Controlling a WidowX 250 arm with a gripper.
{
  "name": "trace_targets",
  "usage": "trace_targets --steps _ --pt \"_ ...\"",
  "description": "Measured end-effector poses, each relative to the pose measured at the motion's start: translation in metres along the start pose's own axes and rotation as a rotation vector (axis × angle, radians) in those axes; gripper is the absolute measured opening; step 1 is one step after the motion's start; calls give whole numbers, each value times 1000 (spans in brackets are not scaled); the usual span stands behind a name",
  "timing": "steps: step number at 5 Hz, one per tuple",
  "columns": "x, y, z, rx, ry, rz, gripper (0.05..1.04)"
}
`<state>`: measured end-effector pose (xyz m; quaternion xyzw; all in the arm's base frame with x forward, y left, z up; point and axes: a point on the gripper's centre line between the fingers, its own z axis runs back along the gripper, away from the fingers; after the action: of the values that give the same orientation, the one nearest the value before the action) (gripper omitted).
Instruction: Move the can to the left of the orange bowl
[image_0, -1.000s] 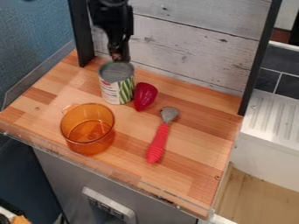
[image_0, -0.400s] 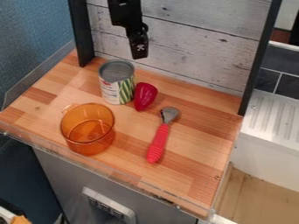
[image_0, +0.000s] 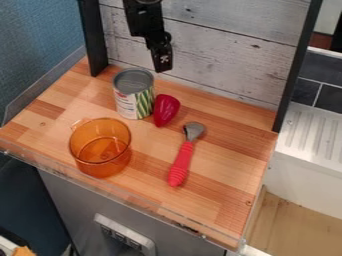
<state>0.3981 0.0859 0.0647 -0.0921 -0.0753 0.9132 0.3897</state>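
Note:
Upright on the wooden counter, toward its back left, stands the can (image_0: 134, 95), with a grey metal lid and a white and green label. The clear orange bowl (image_0: 100, 148) sits nearer the front left edge, in front of the can and slightly to its left. My black gripper (image_0: 162, 65) hangs near the back wall, higher than the can and a bit right of it, apart from it.
A dark red pepper-like toy (image_0: 166, 110) lies right against or beside the can. Farther right is a spoon with a red handle (image_0: 181, 165). Black posts and a whitewashed plank wall (image_0: 220, 55) bound the back; a clear low rim runs along the front.
Since the first frame my gripper has shifted right from above the can. Between the middle frame and now it has come down slightly. The can and bowl have stayed in place.

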Motion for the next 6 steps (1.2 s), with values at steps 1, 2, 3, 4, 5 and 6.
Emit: trace_targets --steps 1,2,3,4,5,6 --pt "3 3 -12 33 31 2 999" --pt "5 7 -21 43 28 -7 999" --pt "7 10 -31 54 16 -1 999" --pt "12 13 -34 58 -5 2 999" --pt "29 19 -40 72 -60 20 999" --pt "58 15 -32 52 -120 75 999"
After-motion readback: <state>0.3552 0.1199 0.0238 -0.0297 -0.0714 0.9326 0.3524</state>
